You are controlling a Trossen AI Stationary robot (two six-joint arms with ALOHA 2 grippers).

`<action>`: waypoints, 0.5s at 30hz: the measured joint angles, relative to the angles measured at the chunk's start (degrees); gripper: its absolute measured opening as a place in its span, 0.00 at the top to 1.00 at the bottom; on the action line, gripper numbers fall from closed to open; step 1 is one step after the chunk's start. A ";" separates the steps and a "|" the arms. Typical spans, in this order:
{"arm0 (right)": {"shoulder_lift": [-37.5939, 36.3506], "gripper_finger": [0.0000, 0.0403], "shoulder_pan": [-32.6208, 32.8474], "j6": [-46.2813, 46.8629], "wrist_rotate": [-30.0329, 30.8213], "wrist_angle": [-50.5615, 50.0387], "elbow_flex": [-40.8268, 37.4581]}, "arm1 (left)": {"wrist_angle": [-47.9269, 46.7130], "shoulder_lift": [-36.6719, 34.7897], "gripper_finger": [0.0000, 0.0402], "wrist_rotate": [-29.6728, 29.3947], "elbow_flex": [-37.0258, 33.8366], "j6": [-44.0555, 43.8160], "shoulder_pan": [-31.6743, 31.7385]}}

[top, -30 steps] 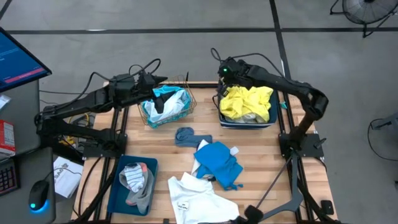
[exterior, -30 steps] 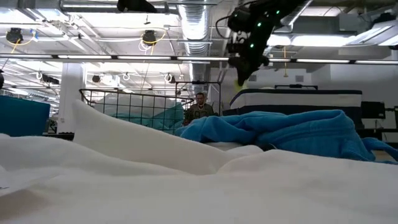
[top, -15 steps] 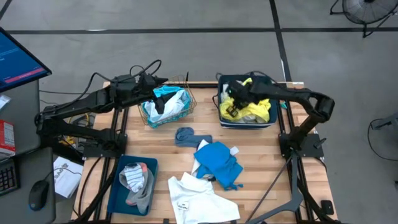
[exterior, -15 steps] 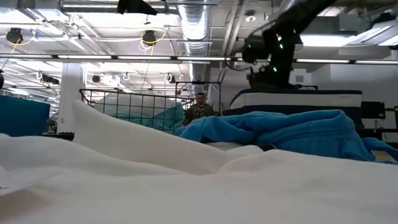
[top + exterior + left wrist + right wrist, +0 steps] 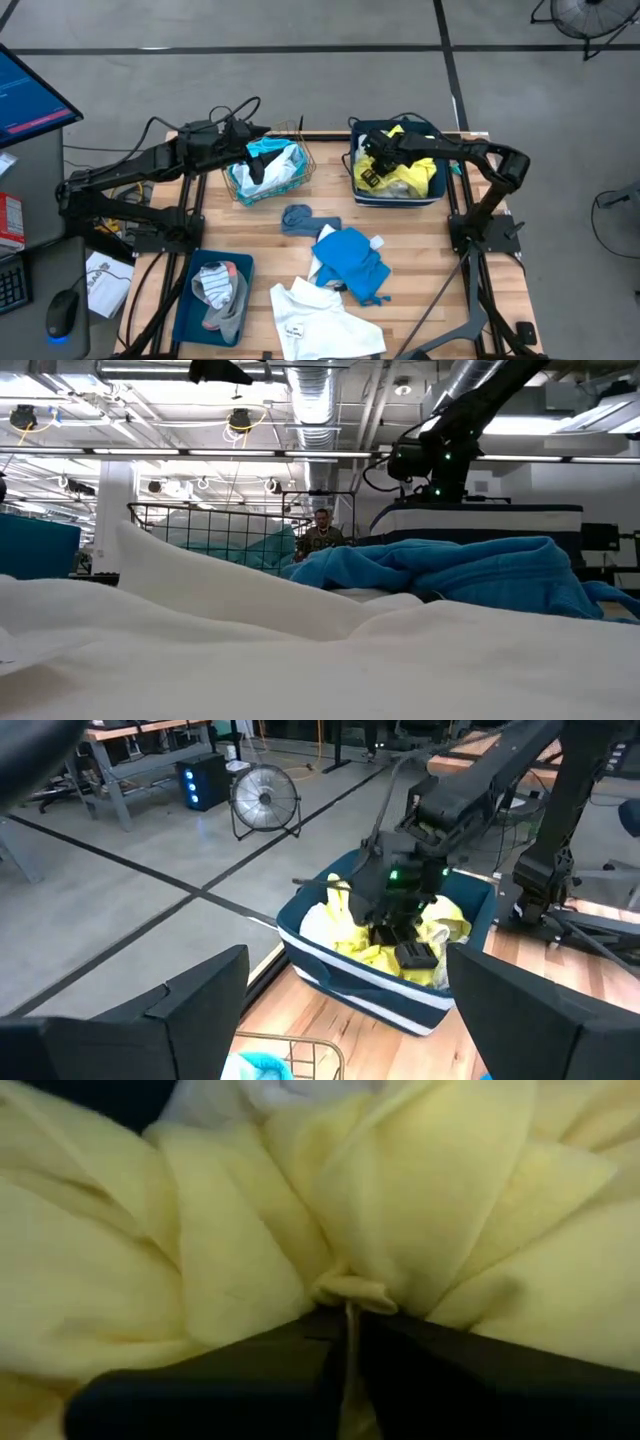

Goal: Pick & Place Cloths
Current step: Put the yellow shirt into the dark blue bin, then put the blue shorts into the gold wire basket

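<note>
I see the right gripper (image 5: 372, 170) down in the dark blue bin (image 5: 440, 185) at the table's far right, its 2 fingers pinched together on a fold of the yellow cloth (image 5: 420, 1200) that fills the bin. The left gripper (image 5: 258, 172) hangs over the copper wire basket (image 5: 305, 170), fingers spread wide, holding nothing. On the table nearer me lie a teal-blue cloth (image 5: 352, 262) and a white cloth (image 5: 315, 318).
</note>
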 joint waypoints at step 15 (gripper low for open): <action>-18.58 0.34 0.11 -3.57 0.87 -15.79 14.93 | -16.67 -3.82 0.20 13.72 -0.02 -2.68 -3.19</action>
